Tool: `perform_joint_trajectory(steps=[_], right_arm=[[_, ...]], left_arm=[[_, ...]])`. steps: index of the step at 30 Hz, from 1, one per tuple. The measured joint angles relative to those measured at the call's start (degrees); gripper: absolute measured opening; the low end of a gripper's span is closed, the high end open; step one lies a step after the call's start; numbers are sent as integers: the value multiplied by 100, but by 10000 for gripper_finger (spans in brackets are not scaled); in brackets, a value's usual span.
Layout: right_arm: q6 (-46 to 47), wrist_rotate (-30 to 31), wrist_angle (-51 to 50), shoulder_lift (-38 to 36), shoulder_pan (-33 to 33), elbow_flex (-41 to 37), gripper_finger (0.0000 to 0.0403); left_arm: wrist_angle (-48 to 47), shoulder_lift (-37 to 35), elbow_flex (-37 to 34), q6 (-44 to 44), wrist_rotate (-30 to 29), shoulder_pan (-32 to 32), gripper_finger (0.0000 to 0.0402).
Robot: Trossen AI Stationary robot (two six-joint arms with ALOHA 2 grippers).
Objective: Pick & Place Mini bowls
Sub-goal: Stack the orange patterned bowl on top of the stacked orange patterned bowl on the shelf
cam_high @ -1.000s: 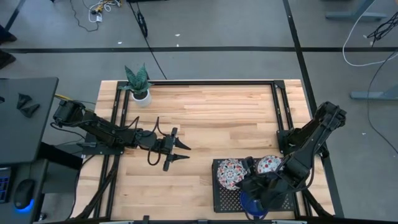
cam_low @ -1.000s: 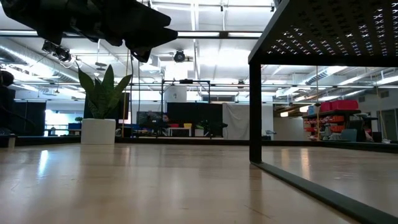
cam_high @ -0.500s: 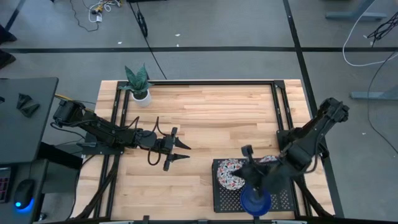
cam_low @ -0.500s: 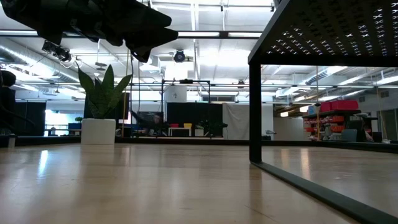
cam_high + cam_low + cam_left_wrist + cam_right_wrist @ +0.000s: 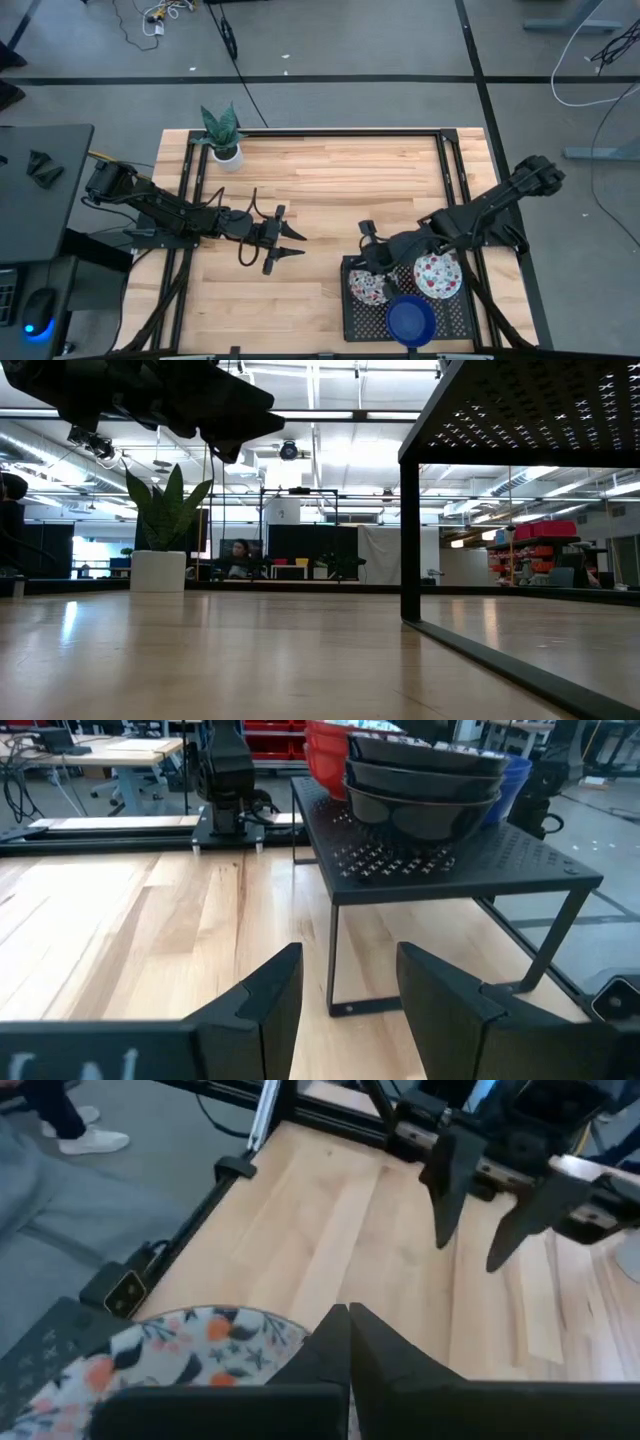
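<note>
Mini bowls sit on a black perforated rack (image 5: 352, 318) by the table's near edge: a floral stack (image 5: 368, 290), a floral bowl (image 5: 437, 276) and a blue bowl (image 5: 411, 320). In the left wrist view the stack (image 5: 425, 782) stands on the rack's top (image 5: 455, 860). My right gripper (image 5: 364, 238) is shut and holds nothing. It hovers over the rack's far-left corner, with the floral stack (image 5: 170, 1350) just below its fingers (image 5: 348, 1342). My left gripper (image 5: 290, 243) waits open above the table's left middle, its fingers (image 5: 345, 985) pointing toward the rack.
A small white pot with a green plant (image 5: 225, 140) stands at the far-left corner, also showing in the low view (image 5: 160, 540). The rack's leg (image 5: 410, 540) stands on the wood. Bare wood (image 5: 350, 180) spreads across the table's far half and between the arms.
My right gripper has risen from over the blue bowl at the rack's near edge and swung toward the far and left, ending over the rack's far-left corner. The blue bowl stays on the rack and now shows whole. My left arm has kept still.
</note>
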Motion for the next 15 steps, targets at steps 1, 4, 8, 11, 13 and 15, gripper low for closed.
perform_joint_trajectory(steps=[1, 4, 8, 11, 13, 15], right_arm=[[0, -2, 28, -12, -3, -23, 2], [-1, -112, 67, -14, -3, -41, 2], [51, -150, 61, -12, 0, -47, 2], [158, -151, 45, -12, 0, -47, 2], [200, -172, -48, -12, 0, -47, 2], [223, -183, -117, -12, -4, -47, 2]], left_arm=[[6, 0, 0, 1, -14, 0, 167], [9, 0, 0, 1, -42, 2, 167], [10, 0, 0, 0, -131, 2, 167], [13, 0, 0, -7, -150, 2, 167], [12, 0, 0, -57, -149, 0, 167], [12, -4, 0, -156, -149, 0, 167]])
